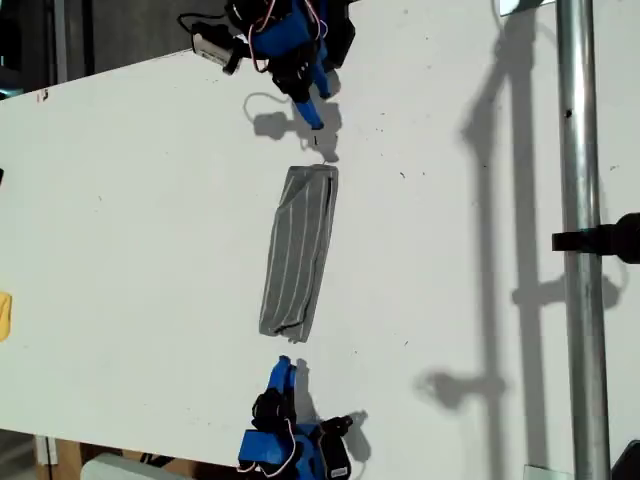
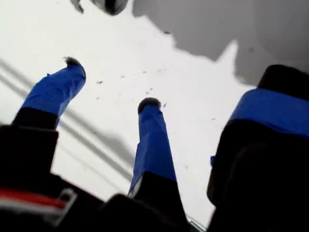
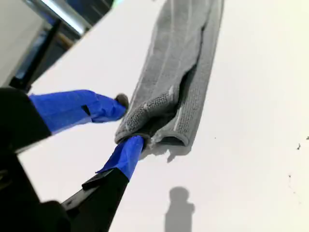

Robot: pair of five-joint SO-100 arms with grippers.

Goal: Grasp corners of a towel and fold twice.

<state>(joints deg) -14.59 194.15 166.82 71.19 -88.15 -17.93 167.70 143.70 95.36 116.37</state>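
— Towel placement and progress?
— One towel (image 1: 298, 250) is laid mid-counter (image 1: 130, 200) as a narrow, layered strip. At least one fold is judged done; a second cannot be confirmed.
— Fingers?
— My second gripper (image 3: 128, 122) is spread about one corner (image 3: 141, 116), not clamped. My first gripper (image 2: 111, 83) is held apart over bare counter. Two arms are counted.

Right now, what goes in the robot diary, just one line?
towel: folded narrow strip on table | my second gripper: open at its end | my first gripper: open, empty
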